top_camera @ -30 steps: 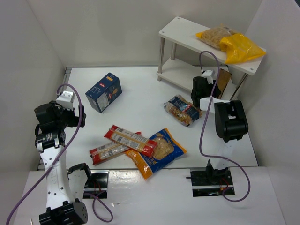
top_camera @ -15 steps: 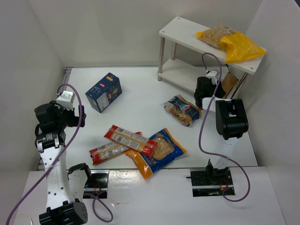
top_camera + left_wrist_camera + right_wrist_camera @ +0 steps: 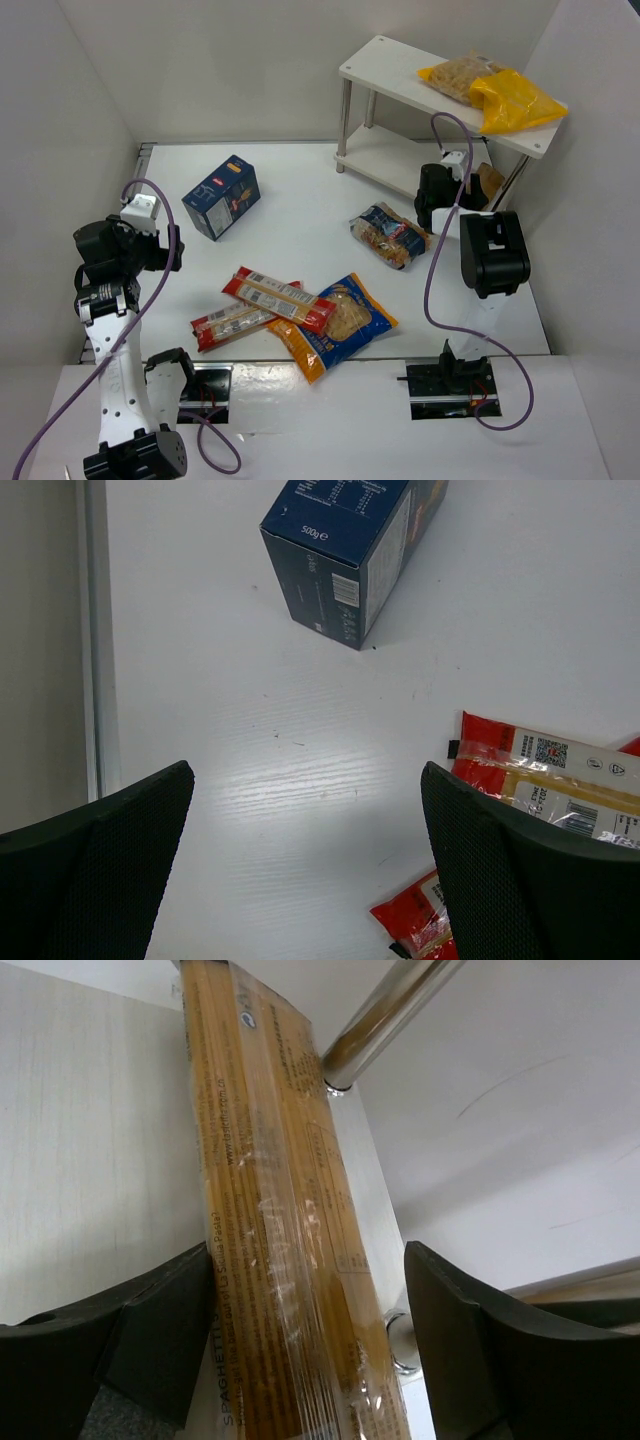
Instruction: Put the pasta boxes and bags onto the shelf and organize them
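A long brown spaghetti pack [image 3: 270, 1210] lies on the lower tier of the white shelf [image 3: 390, 75], beside a silver leg [image 3: 385, 1020]. My right gripper [image 3: 305, 1330] stands open around the pack, with a clear gap at its right finger. In the top view only the pack's end [image 3: 488, 180] shows under the upper tier, by my right gripper [image 3: 462, 185]. Two yellow pasta bags [image 3: 515, 102] rest on the upper tier. A dark blue carton [image 3: 221, 196], two red spaghetti packs [image 3: 278, 297], an orange-blue bag [image 3: 340, 322] and a clear bag [image 3: 390, 236] lie on the table. My left gripper [image 3: 305, 880] hangs open over bare table, holding nothing.
White walls close in the table at left, back and right. The right wall stands close behind the shelf's right end. The clear bag lies just left of my right arm. Purple cables loop off both arms.
My right arm moved slightly toward the shelf, then its jaws opened and let go of the brown spaghetti pack. The left arm has not moved.
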Controlling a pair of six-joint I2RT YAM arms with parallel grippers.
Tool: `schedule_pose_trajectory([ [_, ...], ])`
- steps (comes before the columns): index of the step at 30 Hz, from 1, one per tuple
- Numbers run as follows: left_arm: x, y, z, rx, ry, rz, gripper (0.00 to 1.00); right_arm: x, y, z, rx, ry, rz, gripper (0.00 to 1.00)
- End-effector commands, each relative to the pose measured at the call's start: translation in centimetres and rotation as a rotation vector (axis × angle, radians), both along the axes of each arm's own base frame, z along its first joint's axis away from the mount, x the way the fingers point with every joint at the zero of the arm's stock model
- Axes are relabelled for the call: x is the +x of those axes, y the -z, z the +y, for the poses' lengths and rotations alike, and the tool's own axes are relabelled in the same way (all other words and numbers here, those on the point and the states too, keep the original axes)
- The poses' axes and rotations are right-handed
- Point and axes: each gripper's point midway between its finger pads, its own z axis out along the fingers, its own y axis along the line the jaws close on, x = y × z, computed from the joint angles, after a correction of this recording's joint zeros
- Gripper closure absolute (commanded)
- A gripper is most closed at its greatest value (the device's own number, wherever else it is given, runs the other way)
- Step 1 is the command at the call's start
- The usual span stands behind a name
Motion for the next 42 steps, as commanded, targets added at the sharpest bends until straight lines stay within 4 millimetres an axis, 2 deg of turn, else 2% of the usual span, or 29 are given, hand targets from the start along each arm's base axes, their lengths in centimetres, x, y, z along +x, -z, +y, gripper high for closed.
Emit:
schedule_pose_trajectory([
  [1,0.2,-0.7,-0.2,-0.001,0.013,-0.037,0.00,-0.4,-3.6,-0.2,0.023,0.061,-0.174,0.20],
  [5,0.1,-0.9,-0.2,0.003,0.013,-0.046,0.00,-1.1,-4.3,2.4,0.042,-0.004,-0.165,0.20],
  [7,0.1,-0.9,-0.2,0.003,0.013,-0.046,0.00,-1.2,-5.6,4.9,0.059,-0.086,-0.169,0.20],
  [8,0.1,-0.9,-0.2,0.003,0.013,-0.046,0.00,-1.9,-5.1,5.8,0.059,-0.120,-0.126,0.20],
  [9,0.1,-0.9,-0.2,0.003,0.013,-0.046,0.00,-1.7,-6.6,8.2,0.084,-0.210,-0.146,0.19],
  [11,-0.1,-1.2,-0.3,0.007,0.013,-0.054,0.00,-2.4,-6.2,10.3,0.113,-0.310,-0.084,0.16],
  [12,-0.1,-1.2,-0.3,0.007,0.013,-0.054,0.00,-2.2,-6.5,12.7,0.140,-0.406,-0.075,0.15],
  [13,-0.1,-1.2,-0.3,0.007,0.013,-0.054,0.00,-2.7,-7.4,13.7,0.158,-0.458,-0.086,0.15],
  [15,-0.1,-1.2,-0.3,0.007,0.013,-0.054,0.00,-3.4,-7.3,15.7,0.154,-0.556,-0.014,0.12],
  [16,-0.1,-1.2,-0.3,0.007,0.013,-0.054,0.00,-3.9,-7.7,18.0,0.146,-0.662,0.025,0.12],
  [17,-0.1,-1.2,-0.3,0.007,0.013,-0.054,0.00,-4.8,-6.7,19.0,0.154,-0.713,0.099,0.12],
  [19,-0.1,-1.2,-0.3,0.007,0.013,-0.054,0.00,-6.0,-7.3,22.5,0.166,-0.864,0.148,0.10],
  [20,-0.1,-1.2,-0.3,0.007,0.013,-0.054,0.00,-7.6,-6.0,23.6,0.186,-0.932,0.259,0.10],
  [21,-0.1,-1.2,-0.3,0.007,0.013,-0.054,0.00,-8.2,-6.6,24.7,0.206,-0.974,0.269,0.08],
  [22,0.0,-1.2,-0.5,0.003,0.021,-0.056,0.00,-9.5,-6.3,27.4,0.246,-1.104,0.319,0.07],
  [23,0.0,-1.2,-0.5,0.003,0.021,-0.056,0.00,-11.5,-5.4,28.0,0.280,-1.161,0.428,0.07],
  [24,0.0,-1.2,-0.5,0.003,0.021,-0.056,0.00,-12.2,-6.0,29.7,0.338,-1.232,0.438,0.06],
  [25,0.0,-1.2,-0.5,0.003,0.021,-0.056,0.00,-13.0,-6.1,30.5,0.383,-1.273,0.464,0.04],
  [27,0.0,-1.2,-0.5,0.003,0.021,-0.056,0.00,-15.5,-5.0,32.3,0.479,-1.381,0.615,0.02],
  [28,0.0,-1.2,-0.6,0.007,0.033,-0.058,0.00,-15.9,-3.9,33.0,0.530,-1.382,0.667,0.02],
  [33,-0.1,-1.1,-0.8,-0.001,0.041,-0.051,0.00,-18.8,-1.0,36.1,0.734,-1.485,0.874,0.01],
  [35,-0.3,-1.3,-0.8,0.004,0.041,-0.061,0.00,-18.8,0.8,36.1,0.744,-1.449,0.937,0.01],
  [36,-0.3,-1.3,-0.8,0.004,0.041,-0.061,0.00,-18.3,1.0,36.1,0.731,-1.443,0.928,0.01],
  [38,-0.3,-1.3,-0.8,0.004,0.041,-0.061,0.00,-18.7,2.8,35.2,0.720,-1.394,0.961,0.01],
  [40,-0.3,-1.3,-0.8,0.004,0.041,-0.061,0.00,-17.9,3.2,34.9,0.689,-1.373,0.948,0.01],
  [42,-0.3,-1.3,-1.0,0.000,0.050,-0.063,0.00,-18.2,3.5,34.8,0.699,-1.359,0.956,0.01],
])
